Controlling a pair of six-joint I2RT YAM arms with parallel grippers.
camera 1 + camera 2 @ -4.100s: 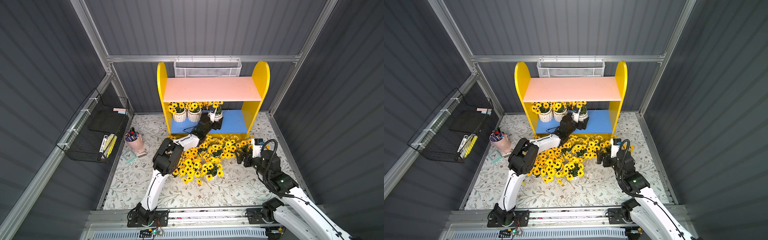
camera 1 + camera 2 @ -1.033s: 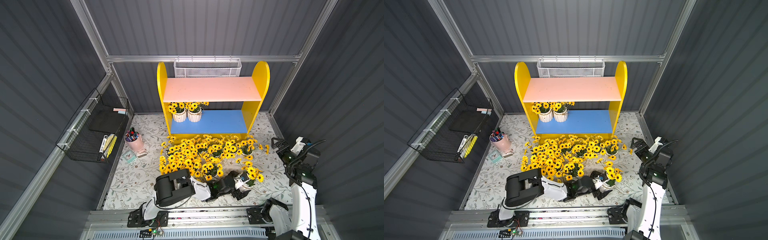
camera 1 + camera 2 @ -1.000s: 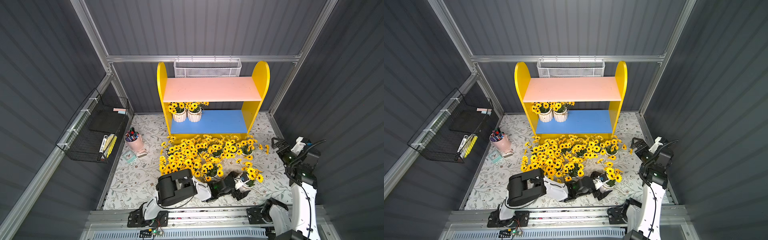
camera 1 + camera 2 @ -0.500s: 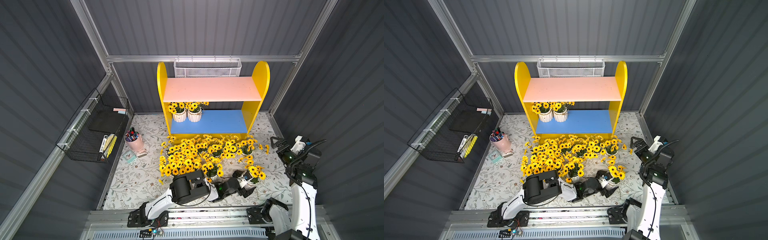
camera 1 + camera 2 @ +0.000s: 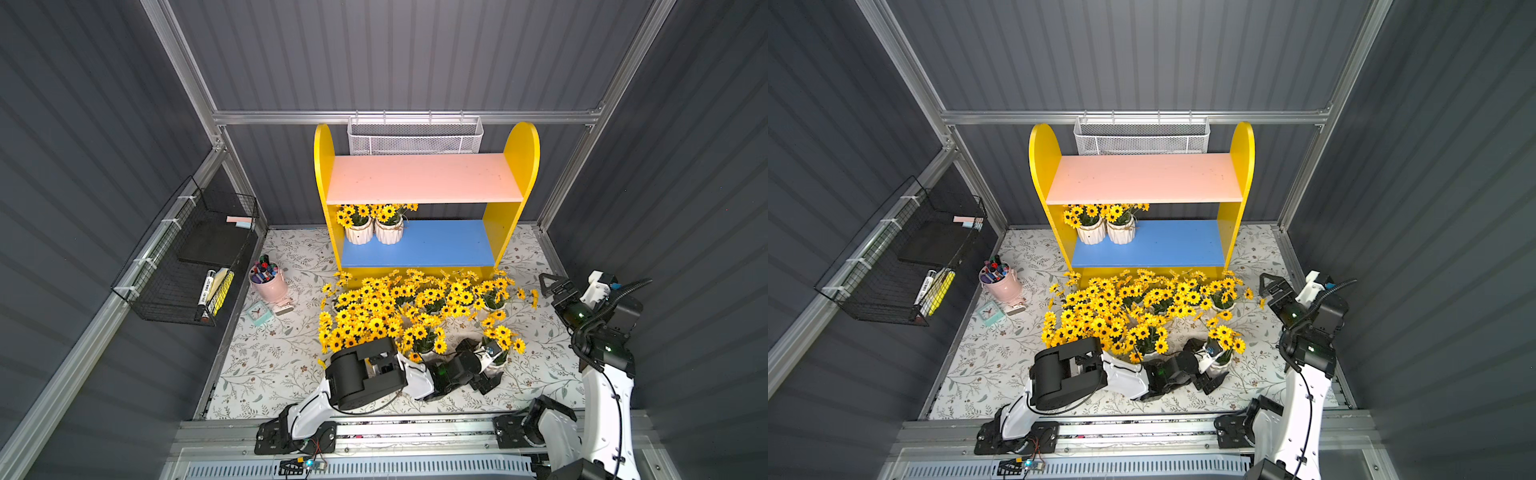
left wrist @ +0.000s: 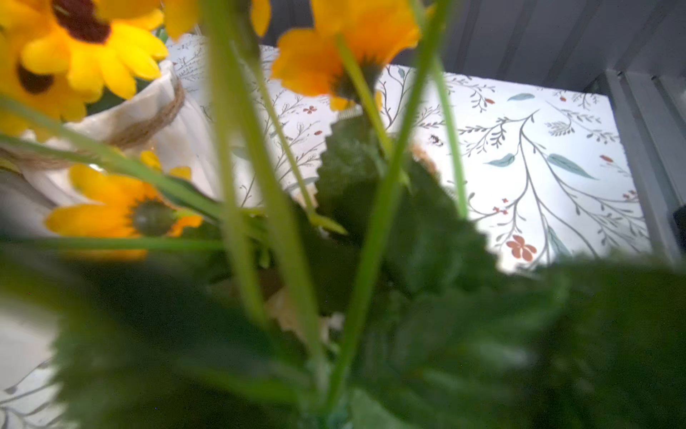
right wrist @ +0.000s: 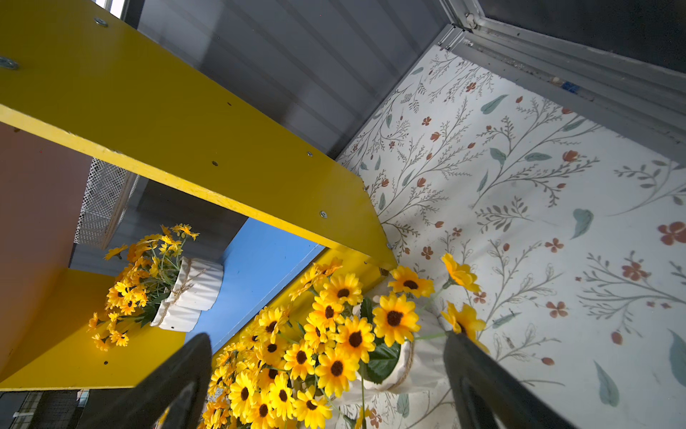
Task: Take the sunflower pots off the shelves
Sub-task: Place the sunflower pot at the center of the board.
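The yellow shelves stand at the back, and their pink upper board is bare. Two sunflower pots sit at the left end of the blue lower board. Several more pots crowd the floor in front. My left gripper is open, one jaw on each side of a pot standing on the floor at the front right. In the left wrist view, stems and leaves hide the jaws. My right gripper hangs open and empty at the right.
A pink cup of markers and a small clock sit left of the flowers. A black wire rack hangs on the left wall. A white mesh basket hangs behind the shelves. Grey walls close in on three sides.
Four seconds ago my left gripper was at a third pot on the lower board; that pot now stands on the floor. Over the last second the jaws opened slightly. The right arm moved to the right over the four seconds.
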